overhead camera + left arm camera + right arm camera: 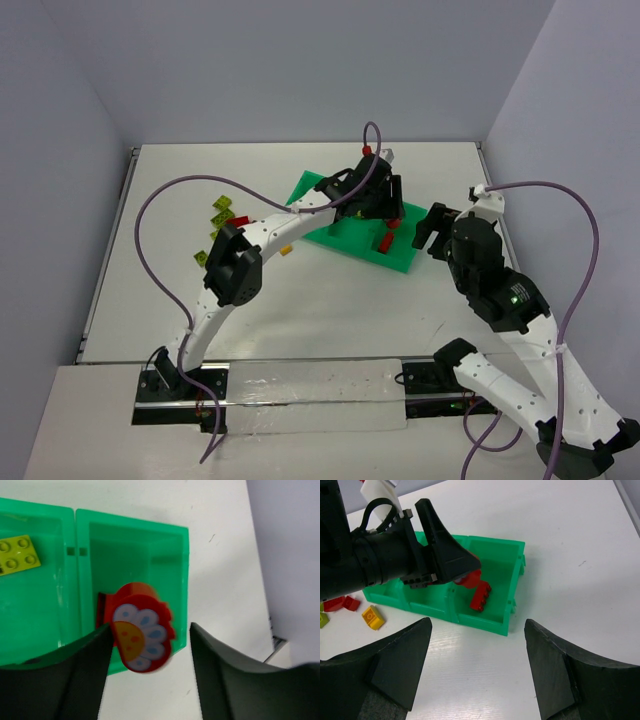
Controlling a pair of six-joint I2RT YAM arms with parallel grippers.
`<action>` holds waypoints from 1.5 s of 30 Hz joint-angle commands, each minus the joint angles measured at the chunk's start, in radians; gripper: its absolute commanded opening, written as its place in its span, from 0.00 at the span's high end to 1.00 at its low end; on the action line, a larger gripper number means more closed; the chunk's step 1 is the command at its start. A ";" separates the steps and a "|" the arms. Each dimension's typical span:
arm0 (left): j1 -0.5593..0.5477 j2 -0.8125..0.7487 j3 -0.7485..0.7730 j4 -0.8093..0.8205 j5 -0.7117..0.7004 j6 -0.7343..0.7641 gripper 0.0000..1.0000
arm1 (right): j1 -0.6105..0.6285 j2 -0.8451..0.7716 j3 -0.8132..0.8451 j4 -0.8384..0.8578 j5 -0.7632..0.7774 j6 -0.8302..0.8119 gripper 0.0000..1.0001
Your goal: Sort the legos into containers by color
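The left fingers (65, 680) stand spread; between them, lower centre, the round red flower-printed lego (142, 627) hangs blurred over the rightmost compartment of the green tray (183, 570), where a red brick (480, 597) lies. Likely light, rigid, slick: pinch its curved sides. The right fingers (385, 665) are spread, empty.

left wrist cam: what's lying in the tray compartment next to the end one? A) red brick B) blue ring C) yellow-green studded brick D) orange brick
C: a yellow-green studded brick lies in the compartment of the green tray beside the end one. The red flower-printed piece shows in front of the end compartment.
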 commanded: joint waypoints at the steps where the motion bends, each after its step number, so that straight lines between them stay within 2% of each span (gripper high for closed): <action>1: -0.006 0.016 0.087 0.048 0.046 0.010 0.19 | -0.006 -0.020 0.043 -0.032 0.044 0.013 0.18; 2: -0.006 0.009 0.088 0.046 0.047 0.016 0.11 | -0.005 -0.022 0.045 -0.035 0.047 0.012 0.18; 3: -0.006 0.000 0.087 0.040 0.037 0.025 0.09 | -0.004 -0.022 0.045 -0.037 0.048 0.011 0.18; 6: -0.005 -0.045 0.077 0.015 -0.003 0.050 0.07 | -0.005 -0.017 0.045 -0.037 0.048 0.013 0.18; 9: -0.004 -0.130 0.013 -0.025 -0.107 0.082 0.09 | -0.005 -0.009 0.042 -0.025 0.038 0.017 0.18; 13: 0.020 -0.336 -0.207 -0.072 -0.300 0.089 0.13 | -0.005 0.004 0.028 0.002 0.017 0.021 0.18; 17: 0.112 -0.561 -0.509 -0.097 -0.402 0.052 0.15 | -0.005 0.025 0.017 0.031 -0.011 0.022 0.18; 19: 0.163 -0.686 -0.705 -0.068 -0.402 0.054 0.11 | -0.003 0.034 0.014 0.041 -0.020 0.020 0.18; 22: 0.246 -0.803 -0.894 -0.018 -0.370 0.096 0.06 | -0.004 0.047 0.012 0.058 -0.034 0.014 0.18; 26: 0.275 -0.829 -1.022 -0.009 -0.335 0.170 0.05 | -0.004 0.073 0.016 0.078 -0.054 0.013 0.18; 31: 0.279 -0.743 -1.007 -0.057 -0.378 -0.063 0.17 | -0.004 0.089 0.017 0.093 -0.081 0.022 0.18; 35: 0.279 -0.684 -0.991 -0.046 -0.392 -0.191 0.18 | -0.003 0.082 0.018 0.082 -0.083 0.021 0.18; 45: 0.279 -0.527 -0.940 0.030 -0.390 -0.265 0.21 | -0.004 0.061 0.018 0.055 -0.049 0.003 0.18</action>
